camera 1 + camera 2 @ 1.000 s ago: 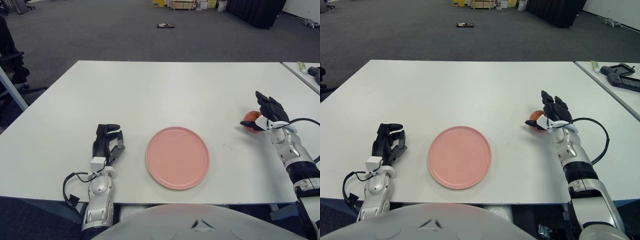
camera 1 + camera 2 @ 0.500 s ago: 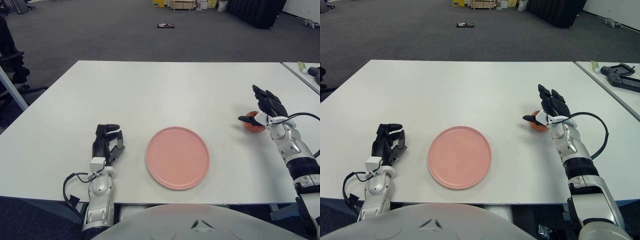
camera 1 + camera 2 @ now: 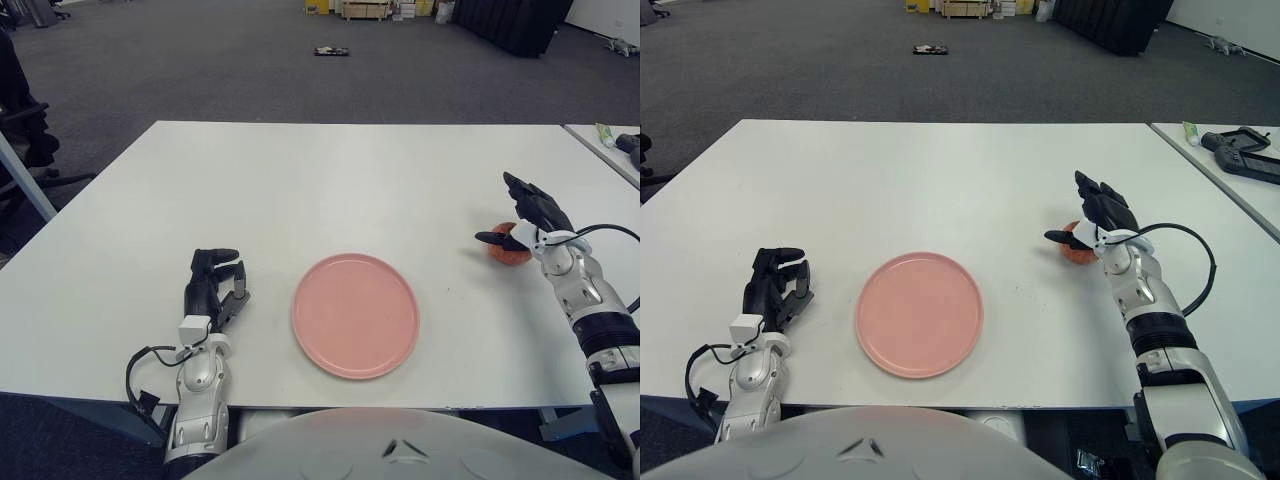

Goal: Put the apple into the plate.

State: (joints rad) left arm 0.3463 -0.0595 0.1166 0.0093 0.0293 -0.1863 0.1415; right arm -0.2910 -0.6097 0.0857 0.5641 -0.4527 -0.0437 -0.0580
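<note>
White laminate covers the bench (image 3: 330, 180), the largest thing in view, with grey carpet floor (image 3: 200, 60) stretching away behind its far edge. A second white bench (image 3: 1230, 165) shows just past the right edge, carrying a dark handheld device (image 3: 1243, 152) and a small green tube (image 3: 1190, 129).

Next in size, the pink plate (image 3: 355, 315) lies flat near the near edge of the bench, about midway along it, with nothing on it.

Both arms reach up from the near edge. The left hand (image 3: 214, 288) shows to the left of the plate, near the near edge, well apart from the plate, its black fingers (image 3: 222, 256) curled inward and holding nothing. The right hand (image 3: 525, 215) is close to the right edge of the bench, about halfway between the near and far edges. Its fingers (image 3: 532, 196) are spread and extended over the apple, with the thumb (image 3: 490, 238) reaching out on the apple's left side; the grasp is not closed, and whether any finger touches the fruit cannot be told.

Smallest, the red-orange apple (image 3: 508, 249) sits on the bench surface under that hand, well to the right of the plate and outside it.
</note>
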